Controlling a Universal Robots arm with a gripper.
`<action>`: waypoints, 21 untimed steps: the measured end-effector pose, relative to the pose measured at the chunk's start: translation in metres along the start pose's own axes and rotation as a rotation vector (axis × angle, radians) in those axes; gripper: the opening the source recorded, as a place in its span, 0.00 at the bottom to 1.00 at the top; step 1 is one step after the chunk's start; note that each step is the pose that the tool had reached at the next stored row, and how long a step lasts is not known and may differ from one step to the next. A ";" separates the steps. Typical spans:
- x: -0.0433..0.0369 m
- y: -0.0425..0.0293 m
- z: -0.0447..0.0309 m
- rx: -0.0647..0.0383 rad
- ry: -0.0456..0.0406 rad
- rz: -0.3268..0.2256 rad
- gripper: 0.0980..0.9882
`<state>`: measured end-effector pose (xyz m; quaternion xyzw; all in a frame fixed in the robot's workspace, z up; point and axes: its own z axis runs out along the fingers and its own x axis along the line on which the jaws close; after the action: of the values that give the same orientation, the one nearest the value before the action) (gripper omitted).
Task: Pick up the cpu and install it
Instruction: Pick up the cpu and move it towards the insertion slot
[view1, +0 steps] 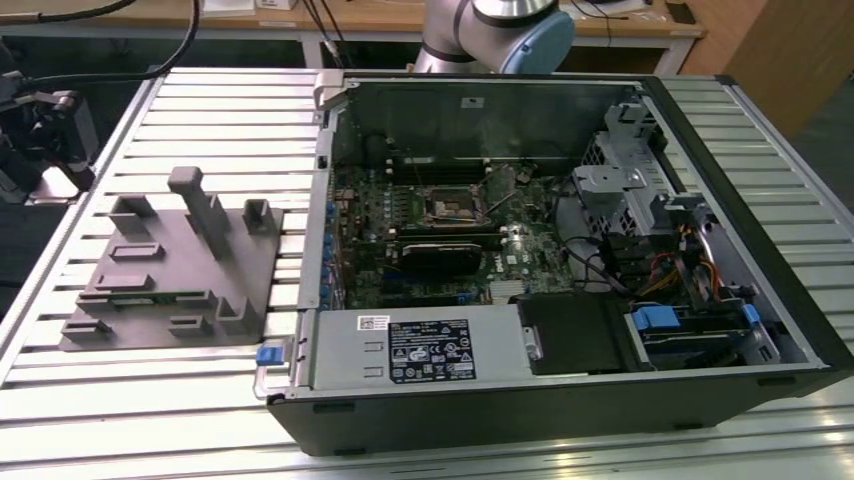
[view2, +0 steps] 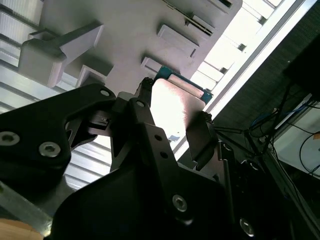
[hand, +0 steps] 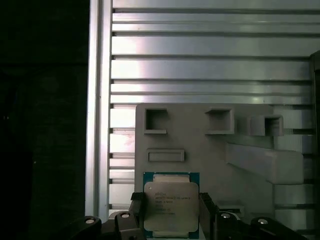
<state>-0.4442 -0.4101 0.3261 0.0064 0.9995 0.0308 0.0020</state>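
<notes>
In the first wrist view the cpu (hand: 171, 202) lies flat toward the camera, with its pale metal top inside a thin green border. The border of the picture cuts off its near edge. The gripper (hand: 171, 212) has it between the two dark fingers (hand: 138, 212), which are closed against two opposite sides of the chip. Only the tips of the fingers are visible here. The cpu is off the side of the grey fixture (hand: 215, 150), near the edge of the table. The chip does not rest on the fixture but is held well above the table.

The second wrist view looks along the black gripper (view2: 172, 120) from the side. Strong light washes out the cpu (view2: 175, 105), so only a bright face and a teal edge can be seen. The gripper's body hides a big part of the fixture (view2: 125, 30).

The exterior view shows what the wrist views do not. The fixture (view1: 160, 270) lies on the slatted metal table (view1: 200, 110). The open computer case (view1: 747, 200) is just beside it, on the exterior view's right. The dark socket frame (view1: 451, 208) is on the motherboard, and a part of the arm (view1: 501, 30) is behind the case.
</notes>
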 end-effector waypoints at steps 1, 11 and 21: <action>0.0000 0.0001 -0.0010 0.000 0.0000 0.000 0.48; -0.0001 0.0011 -0.0138 0.000 -0.0003 0.000 0.48; -0.0001 0.0024 -0.0294 0.000 -0.0007 0.000 0.48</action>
<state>-0.4442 -0.4095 0.3556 0.0064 0.9995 0.0308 0.0024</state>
